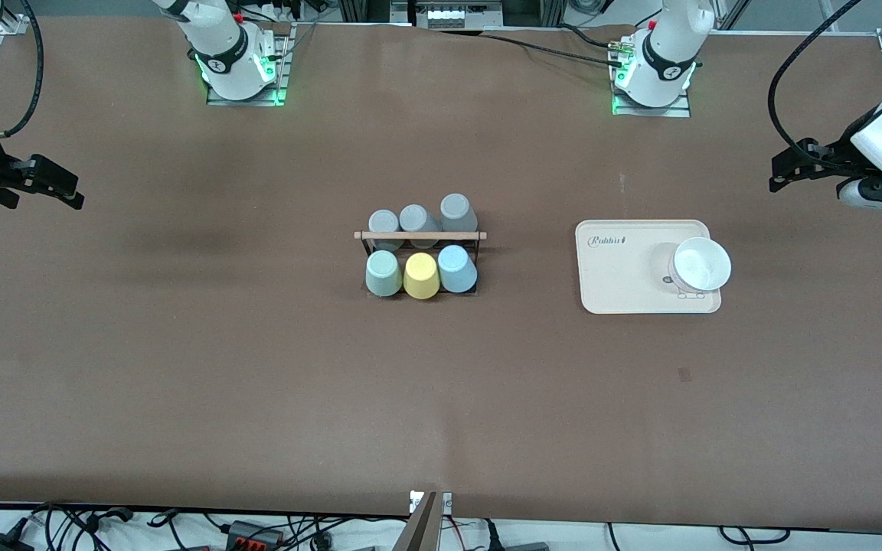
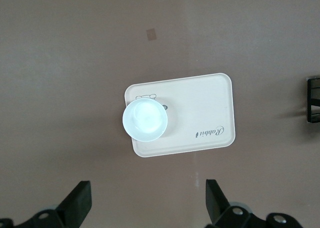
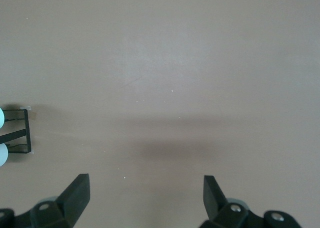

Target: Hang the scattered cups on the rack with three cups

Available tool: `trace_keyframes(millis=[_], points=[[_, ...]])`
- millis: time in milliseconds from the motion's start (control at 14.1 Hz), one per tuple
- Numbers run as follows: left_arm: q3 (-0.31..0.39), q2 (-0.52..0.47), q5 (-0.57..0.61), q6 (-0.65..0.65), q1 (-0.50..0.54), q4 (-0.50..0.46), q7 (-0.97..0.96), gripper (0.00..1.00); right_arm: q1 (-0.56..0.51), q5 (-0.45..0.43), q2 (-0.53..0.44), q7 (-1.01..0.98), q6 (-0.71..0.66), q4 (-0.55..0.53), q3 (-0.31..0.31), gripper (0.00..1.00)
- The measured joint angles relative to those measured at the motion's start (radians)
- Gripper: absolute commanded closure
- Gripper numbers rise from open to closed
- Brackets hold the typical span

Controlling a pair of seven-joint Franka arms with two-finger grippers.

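Observation:
The black wire rack (image 1: 419, 236) with its wooden rod stands mid-table. Its row nearer the front camera carries a mint green cup (image 1: 383, 273), a yellow cup (image 1: 421, 275) and a light blue cup (image 1: 456, 268), all mouth down. Three grey cups (image 1: 414, 220) fill the farther row. A white cup (image 1: 701, 265) (image 2: 145, 120) stands mouth up on the beige tray (image 1: 617, 279) (image 2: 205, 108). My left gripper (image 1: 785, 172) (image 2: 148, 200) hangs open and empty over bare table at the left arm's end. Over the right arm's end, my right gripper (image 1: 66, 191) (image 3: 146, 195) is open and empty too.
The tray lies between the rack and the left arm's end of the table. One end of the rack (image 3: 20, 130) shows at the edge of the right wrist view, and another (image 2: 313, 99) in the left wrist view. Brown tabletop stretches wide around both.

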Motion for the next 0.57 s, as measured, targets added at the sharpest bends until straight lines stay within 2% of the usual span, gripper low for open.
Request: trace_keyframes(millis=[566], points=[[0.0,0.0,0.0,0.0,0.0,0.0,0.0,0.0,0.0,0.0,-0.011,-0.001,-0.008,0.0,0.002,0.0]])
